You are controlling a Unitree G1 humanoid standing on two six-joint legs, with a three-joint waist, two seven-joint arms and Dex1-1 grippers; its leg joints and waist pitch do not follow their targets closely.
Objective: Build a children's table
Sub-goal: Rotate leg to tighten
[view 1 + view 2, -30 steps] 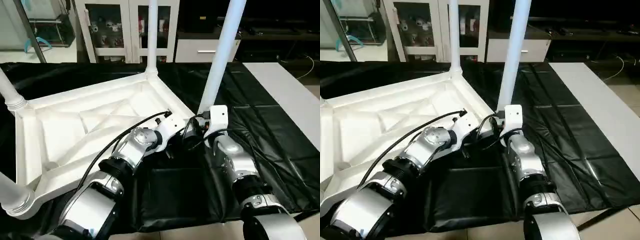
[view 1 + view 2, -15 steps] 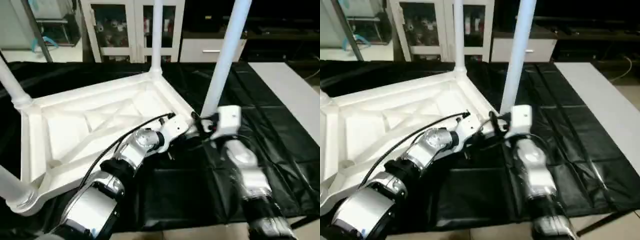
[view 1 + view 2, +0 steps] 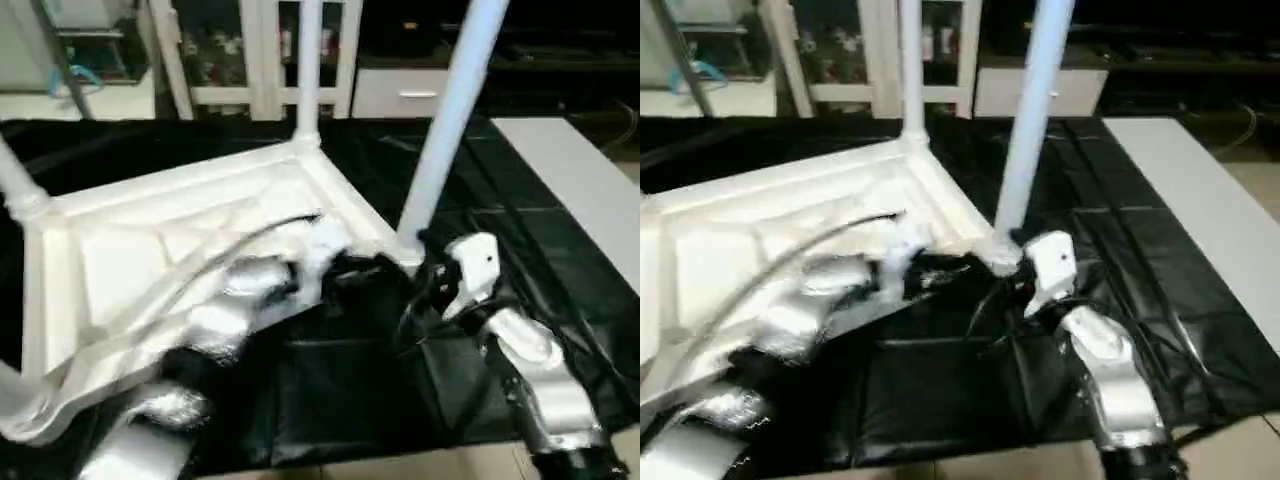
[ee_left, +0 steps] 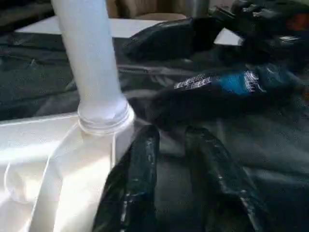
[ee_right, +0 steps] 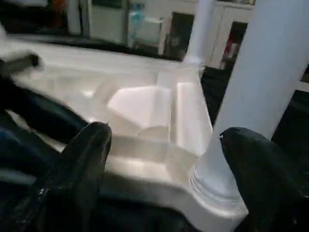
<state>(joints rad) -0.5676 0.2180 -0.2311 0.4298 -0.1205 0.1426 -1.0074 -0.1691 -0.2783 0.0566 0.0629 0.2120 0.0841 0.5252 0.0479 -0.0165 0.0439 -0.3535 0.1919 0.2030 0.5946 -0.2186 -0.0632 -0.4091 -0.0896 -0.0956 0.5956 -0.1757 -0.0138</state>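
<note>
Silver, jointed forearms (image 3: 535, 375) carry black cables (image 3: 420, 305); a white housing (image 3: 475, 265) caps the right wrist, and each end effector has glossy black fingers (image 4: 137, 179).

Dim, soft indoor light; motion blur

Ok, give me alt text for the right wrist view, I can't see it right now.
The right pincer is open, its two black fingers spread apart before the near leg standing in a corner socket of the upturned white table top. Neither finger grips the leg. A second leg rises at the far corner.
</note>
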